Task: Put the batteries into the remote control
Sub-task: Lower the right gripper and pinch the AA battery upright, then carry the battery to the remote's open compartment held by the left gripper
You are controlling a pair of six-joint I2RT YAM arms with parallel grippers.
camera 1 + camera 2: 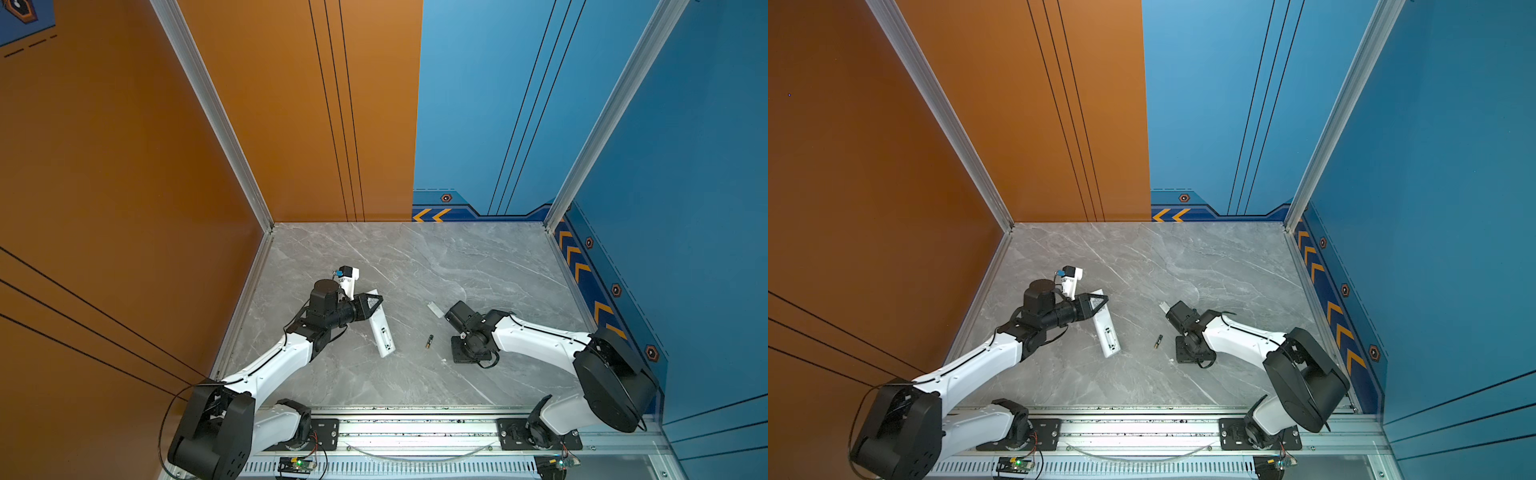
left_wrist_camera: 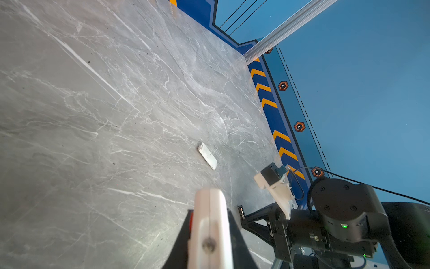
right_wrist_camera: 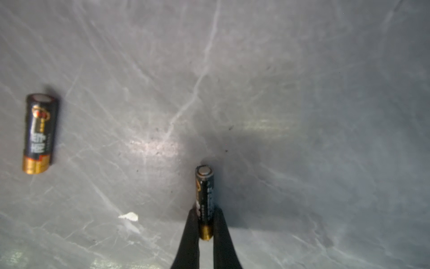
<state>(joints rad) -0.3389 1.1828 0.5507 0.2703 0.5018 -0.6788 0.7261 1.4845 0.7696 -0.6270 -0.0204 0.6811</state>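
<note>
Black fingers [image 3: 189, 233] of the right gripper [image 3: 204, 216] pinch one battery [image 3: 204, 193] near its gold end, most of it sticking out free; pressed against a contact, it could pivot or slip. Left gripper [image 2: 209, 213] clamps the remote control [image 2: 202, 202] by its far end, with what is probably the battery cover [image 2: 207, 156] lying beyond. In both top views the open compartment [image 1: 386, 334] faces up; a push there may swing the remote, and the second battery [image 1: 429, 341], loose on the table [image 1: 457, 270] right of it, could roll.

Grey marble tabletop [image 1: 457, 266], small white cover [image 1: 435, 309]
</note>
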